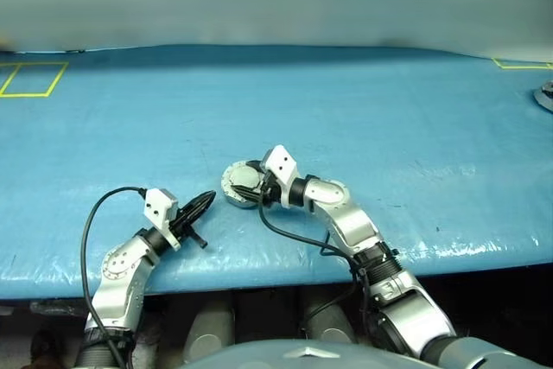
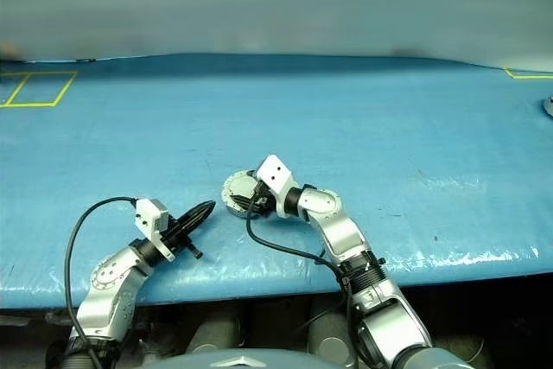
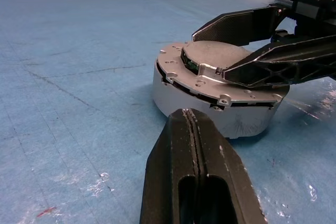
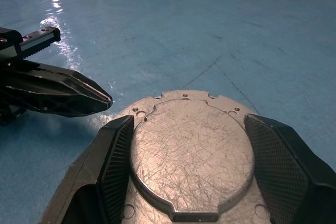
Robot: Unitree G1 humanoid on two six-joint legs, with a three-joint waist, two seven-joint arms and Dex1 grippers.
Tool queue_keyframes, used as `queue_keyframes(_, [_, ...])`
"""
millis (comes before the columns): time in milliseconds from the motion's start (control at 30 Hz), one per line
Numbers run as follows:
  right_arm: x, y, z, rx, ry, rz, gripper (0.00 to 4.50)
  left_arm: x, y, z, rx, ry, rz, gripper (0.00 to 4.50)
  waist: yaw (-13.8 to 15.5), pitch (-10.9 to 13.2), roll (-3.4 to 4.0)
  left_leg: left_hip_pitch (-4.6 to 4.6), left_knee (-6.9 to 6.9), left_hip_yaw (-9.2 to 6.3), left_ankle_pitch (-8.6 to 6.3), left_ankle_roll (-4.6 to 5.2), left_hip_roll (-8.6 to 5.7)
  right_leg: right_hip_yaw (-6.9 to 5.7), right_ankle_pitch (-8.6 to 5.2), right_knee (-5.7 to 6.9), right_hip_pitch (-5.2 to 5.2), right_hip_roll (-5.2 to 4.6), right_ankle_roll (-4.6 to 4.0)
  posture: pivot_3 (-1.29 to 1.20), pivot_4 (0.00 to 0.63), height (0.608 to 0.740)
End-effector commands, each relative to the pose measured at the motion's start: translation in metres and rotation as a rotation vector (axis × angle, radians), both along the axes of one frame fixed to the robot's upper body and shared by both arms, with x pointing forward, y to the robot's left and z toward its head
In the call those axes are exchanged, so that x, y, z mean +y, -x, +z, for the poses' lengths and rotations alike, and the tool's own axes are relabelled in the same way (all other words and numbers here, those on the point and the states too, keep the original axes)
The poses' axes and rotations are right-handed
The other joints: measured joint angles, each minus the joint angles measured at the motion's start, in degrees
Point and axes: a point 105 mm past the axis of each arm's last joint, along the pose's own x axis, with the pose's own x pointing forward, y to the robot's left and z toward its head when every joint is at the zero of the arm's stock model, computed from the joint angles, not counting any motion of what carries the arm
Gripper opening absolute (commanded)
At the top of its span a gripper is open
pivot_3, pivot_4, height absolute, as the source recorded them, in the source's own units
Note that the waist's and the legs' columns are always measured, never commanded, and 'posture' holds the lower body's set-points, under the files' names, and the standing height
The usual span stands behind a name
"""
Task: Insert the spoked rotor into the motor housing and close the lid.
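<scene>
Right claw (image 4: 189, 166) straddles the lid (image 4: 191, 156); open blue table (image 1: 389, 118) beyond

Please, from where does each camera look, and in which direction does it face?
Head views: from the head, forward and down over the blue table; both arms, lid between them.
Left wrist view: along the shut left gripper toward the lid, right fingers around it.
Right wrist view: along the right gripper spanning the lid; left gripper beyond.
All share the lid.
</scene>
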Motion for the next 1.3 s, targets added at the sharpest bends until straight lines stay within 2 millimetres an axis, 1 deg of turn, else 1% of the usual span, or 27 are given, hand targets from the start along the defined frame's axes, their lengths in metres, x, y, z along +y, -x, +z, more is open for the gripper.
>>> queue_keyframes(33, [0.004, 0.002, -0.011, 0.028, 0.029, -0.006, 3.01, 0.003, 0.0, 0.01, -0.041, -0.006, 0.004, 0.0, -0.14, 0.0, 0.0, 0.0, 0.0, 0.0, 0.0, 0.0, 0.0, 0.0, 0.0, 0.0, 0.0, 0.0, 0.0, 0.0, 0.15, 0.74])
queue_keyframes(333, [0.001, 0.005, -0.036, 0.077, 0.115, -0.035, 3.01, 0.002, 0.001, 0.009, -0.036, -0.002, 0.008, 0.0, -0.64, -0.09, 0.01, 0.11, 0.01, 0.0, 0.0, 0.0, 0.03, 0.0, -0.01, 0.01, 0.06, 0.02, -0.02, 0.0, 0.15, 0.74])
queue_keyframes(467, [-0.002, 0.006, -0.041, 0.077, 0.138, -0.036, 3.01, 0.003, 0.001, 0.009, -0.031, 0.004, 0.012, 0.0, -0.68, -0.3, 0.02, 0.13, 0.0, 0.0, 0.0, 0.0, 0.05, 0.0, -0.01, 0.01, 0.06, 0.03, -0.02, 0.0, 0.15, 0.74])
queue_keyframes(800, [-0.011, 0.004, -0.062, 0.091, 0.23, -0.086, 3.01, 0.002, -0.002, 0.009, -0.008, 0.03, 0.02, 0.0, -0.67, -0.81, 0.17, 0.18, 0.02, -0.04, 0.0, 0.0, 0.05, 0.0, -0.02, 0.0, 0.07, 0.04, -0.04, 0.0, 0.15, 0.74])
queue_keyframes(900, [-0.013, 0.006, -0.064, 0.099, 0.229, -0.082, 3.01, 0.002, -0.006, 0.014, -0.003, 0.073, 0.03, 0.0, -0.63, -0.92, 0.23, 0.25, 0.02, -0.06, 0.0, -0.01, 0.05, -0.01, -0.03, 0.0, 0.08, 0.03, -0.04, 0.0, 0.15, 0.74])
queue_keyframes(1100, [-0.014, 0.006, -0.061, 0.096, 0.218, -0.086, 3.01, 0.003, -0.022, 0.031, -0.015, 0.201, 0.066, 0.0, -0.56, -0.99, 0.2, 0.26, 0.05, -0.17, -0.01, -0.02, 0.05, -0.1, -0.04, -0.05, 0.02, 0.02, -0.04, 0.0, 0.15, 0.74])
queue_keyframes(1200, [-0.013, 0.006, -0.059, 0.092, 0.205, -0.088, 3.01, -0.006, -0.03, 0.037, 0.003, 0.231, 0.002, 0.0, -0.55, -1.06, 0.25, 0.26, 0.05, -0.21, -0.01, -0.02, 0.04, -0.14, -0.04, -0.04, 0.06, 0.02, -0.05, 0.0, 0.15, 0.74])
queue_keyframes(1300, [-0.013, 0.006, -0.058, 0.087, 0.197, -0.093, 3.01, -0.014, -0.034, 0.033, 0.038, 0.187, -0.058, 0.0, -0.56, -1.07, 0.24, 0.24, 0.04, -0.2, 0.0, -0.01, 0.04, -0.15, -0.04, -0.04, 0.13, 0.03, -0.06, 0.0, 0.15, 0.74])
